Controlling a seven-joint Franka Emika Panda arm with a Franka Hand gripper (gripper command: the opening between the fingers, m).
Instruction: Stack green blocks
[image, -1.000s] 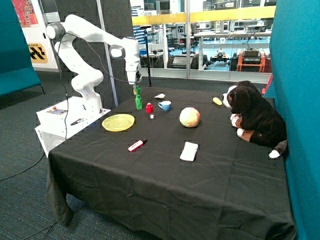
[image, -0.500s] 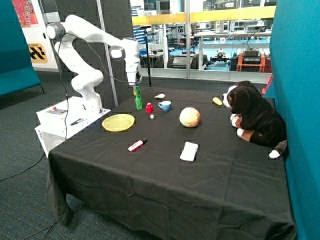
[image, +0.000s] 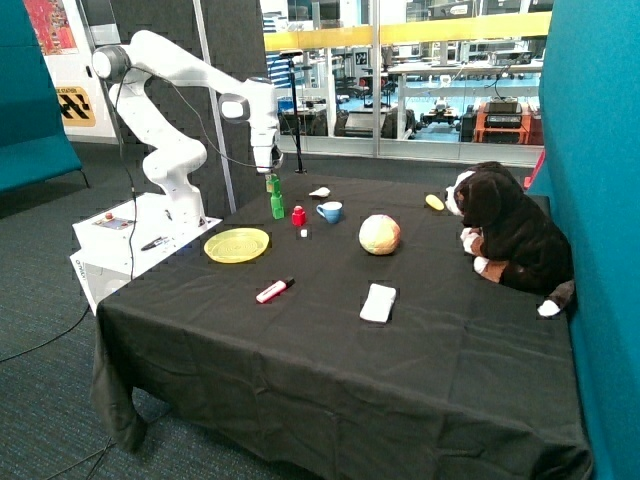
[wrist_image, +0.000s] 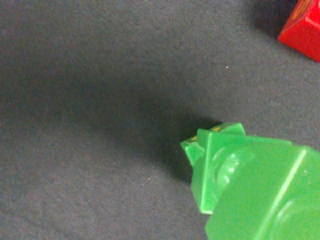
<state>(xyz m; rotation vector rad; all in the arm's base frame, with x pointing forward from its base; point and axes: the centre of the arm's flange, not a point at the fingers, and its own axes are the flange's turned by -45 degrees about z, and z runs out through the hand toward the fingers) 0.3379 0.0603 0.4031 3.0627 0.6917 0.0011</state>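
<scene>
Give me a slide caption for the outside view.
White robot arm's gripper carries a green block above the green stack.

Close view onto green blocks (wrist_image: 250, 185) above a black cloth (wrist_image: 100, 100).

The green blocks fill one corner, seen from above, with a round stud visible on a top face; they seem to be stacked one on another, though the count is hard to tell. A shadow spreads on the cloth beside them. Well apart from the green blocks, a red block (wrist_image: 302, 30) shows at the edge, partly cut off.
</scene>
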